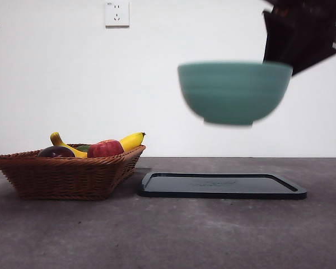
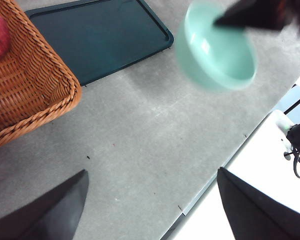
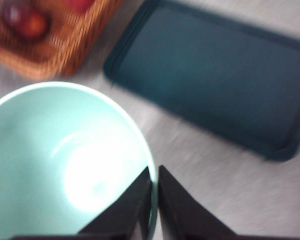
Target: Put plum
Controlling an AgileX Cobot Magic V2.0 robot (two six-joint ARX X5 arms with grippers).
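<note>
In the front view, the glossy dark maroon plum (image 1: 55, 152) lies in the woven brown wicker basket (image 1: 67, 176) at the left, beside a red apple (image 1: 105, 149) and a yellow banana (image 1: 131, 140). Well apart from it, to the right and high above the flat dark rectangular tray (image 1: 221, 185), the right gripper (image 1: 288, 59) holds a pale green ceramic bowl (image 1: 234, 92) aloft by its rim.

In the left wrist view, the left gripper (image 2: 152, 200) hangs over bare grey table (image 2: 140, 150), jaws spread wide and empty, near the basket's corner.

In the right wrist view, the jaws pinch the bowl's rim, nearly closed; the blurred plum sits in the basket, far off.
</note>
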